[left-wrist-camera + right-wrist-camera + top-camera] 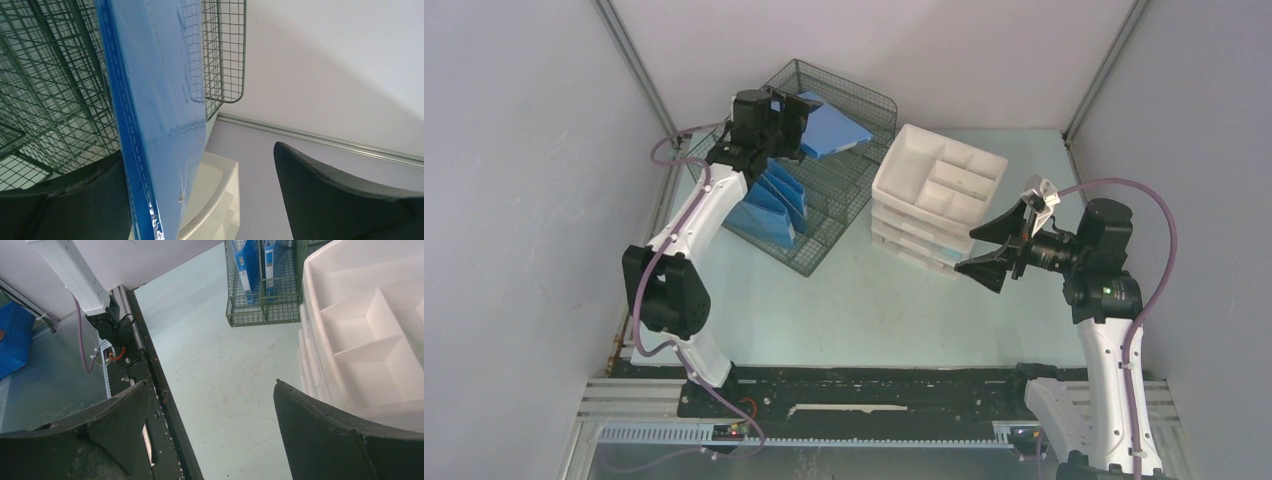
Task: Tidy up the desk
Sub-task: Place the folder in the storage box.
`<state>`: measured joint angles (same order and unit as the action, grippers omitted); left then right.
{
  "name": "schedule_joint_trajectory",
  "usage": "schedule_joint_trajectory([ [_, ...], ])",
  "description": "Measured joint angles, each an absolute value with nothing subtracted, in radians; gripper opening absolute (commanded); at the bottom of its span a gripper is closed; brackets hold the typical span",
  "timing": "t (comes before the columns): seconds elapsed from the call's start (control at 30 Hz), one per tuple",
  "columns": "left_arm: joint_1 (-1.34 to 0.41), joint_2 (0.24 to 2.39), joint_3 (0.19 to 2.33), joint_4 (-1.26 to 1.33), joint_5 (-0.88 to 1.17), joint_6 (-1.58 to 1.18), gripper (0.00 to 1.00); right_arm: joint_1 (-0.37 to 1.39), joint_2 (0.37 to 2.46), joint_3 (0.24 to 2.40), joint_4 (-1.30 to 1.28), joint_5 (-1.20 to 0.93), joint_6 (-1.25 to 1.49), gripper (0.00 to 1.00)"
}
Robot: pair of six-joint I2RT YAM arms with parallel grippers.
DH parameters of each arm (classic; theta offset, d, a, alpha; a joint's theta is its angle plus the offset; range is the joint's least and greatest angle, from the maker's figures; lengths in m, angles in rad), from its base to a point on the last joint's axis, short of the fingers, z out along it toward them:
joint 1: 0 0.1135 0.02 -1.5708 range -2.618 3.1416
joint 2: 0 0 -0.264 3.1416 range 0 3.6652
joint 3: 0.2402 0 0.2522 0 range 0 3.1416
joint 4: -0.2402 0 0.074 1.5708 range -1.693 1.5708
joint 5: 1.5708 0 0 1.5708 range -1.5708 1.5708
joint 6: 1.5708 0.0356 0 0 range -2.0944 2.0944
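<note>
While my left hand (799, 135) stands spread around the blue folder (836, 130) in the wire basket (844, 80), I should draw back straight, not brushing it. My right hand (969, 250), also spread, hovers over the green surface (874, 310) beside the white drawers (921, 232).

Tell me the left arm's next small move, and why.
Probably draw the left arm straight back, clear of the blue folder. Its jaws stand wide with the folder loose between them, and the folder sits in the wire organizer, so nothing seems left to hold.
</note>
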<state>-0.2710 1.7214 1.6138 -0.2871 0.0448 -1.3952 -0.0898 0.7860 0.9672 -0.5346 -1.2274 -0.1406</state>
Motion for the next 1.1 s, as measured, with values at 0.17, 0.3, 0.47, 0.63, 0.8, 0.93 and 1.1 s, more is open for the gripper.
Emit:
schedule_joint_trajectory([
  [0.17,-0.266,1.721,1.637,-0.341,0.048,-1.360,1.00,-0.088,0.786,0.967,-0.535,-1.227,-0.142,1.00],
  [0.3,-0.265,1.721,1.654,-0.365,0.049,-1.315,1.00,-0.081,0.786,0.967,-0.535,-1.226,-0.144,1.00],
  [0.47,-0.258,1.721,1.677,-0.413,0.059,-1.272,1.00,-0.076,0.786,0.967,-0.535,-1.219,-0.144,1.00],
  [0.63,-0.254,1.716,1.655,-0.458,0.056,-1.267,1.00,-0.076,0.786,0.967,-0.535,-1.212,-0.145,1.00],
  [0.8,-0.252,1.696,1.622,-0.490,0.050,-1.267,1.00,-0.070,0.786,0.967,-0.535,-1.211,-0.148,1.00],
  [0.93,-0.251,1.658,1.608,-0.501,0.023,-1.258,1.00,-0.069,0.786,0.967,-0.535,-1.209,-0.149,1.00],
  [1.1,-0.250,1.553,1.542,-0.495,-0.030,-1.201,1.00,-0.062,0.787,0.967,-0.535,-1.205,-0.151,1.00],
])
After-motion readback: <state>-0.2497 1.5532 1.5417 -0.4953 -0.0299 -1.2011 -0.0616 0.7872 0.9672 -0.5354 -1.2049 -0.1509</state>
